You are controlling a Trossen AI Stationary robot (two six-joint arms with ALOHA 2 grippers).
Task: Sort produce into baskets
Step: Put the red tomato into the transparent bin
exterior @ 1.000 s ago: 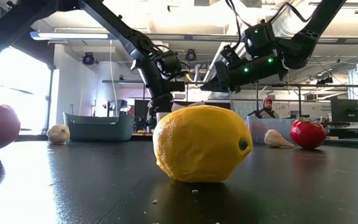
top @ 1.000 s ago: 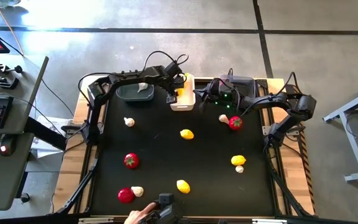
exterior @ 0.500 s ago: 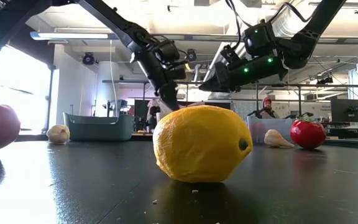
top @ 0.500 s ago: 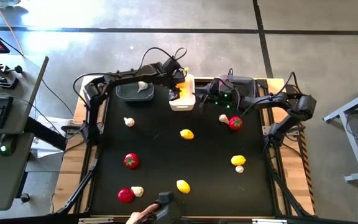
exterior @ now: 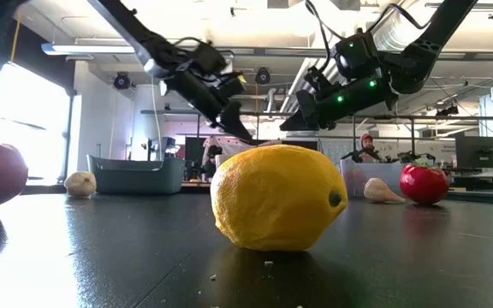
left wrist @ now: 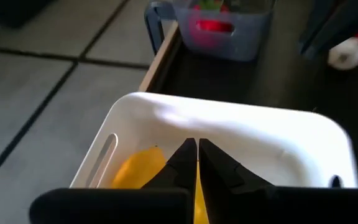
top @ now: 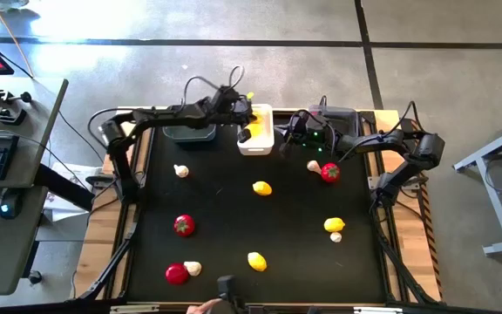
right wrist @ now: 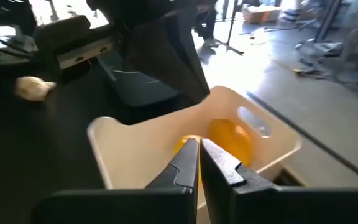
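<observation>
Yellow and dimpled, the nearest lemon point(exterior: 276, 198) fills the low view, a small dark pit at one end; from above it lies near the table's front edge point(top: 256, 260). Just to its left sit a glossy red tomato point(top: 176, 273) and a whitish garlic piece point(top: 193, 269), touching. Farther in lie another tomato point(top: 184, 225), a lemon point(top: 334, 225) with a garlic piece point(top: 336, 236) beside it, and a third lemon point(top: 262, 187) mid-table. Toward the back are a lone garlic piece point(top: 181, 171) on the left and a tomato point(top: 330, 173) by a garlic piece point(top: 313, 165) on the right.

At the back stand three baskets: a dark grey bin point(top: 189, 132), the white bin point(top: 257, 133) with lemons inside point(left wrist: 137, 168), and a translucent grey bin point(left wrist: 222, 28) showing red through its wall. The left gripper point(left wrist: 197, 163) hovers over the white bin's left edge, fingers pressed together and holding nothing. The right gripper point(right wrist: 199, 158) points at the same bin from its right, fingers likewise together. No writing is legible.
</observation>
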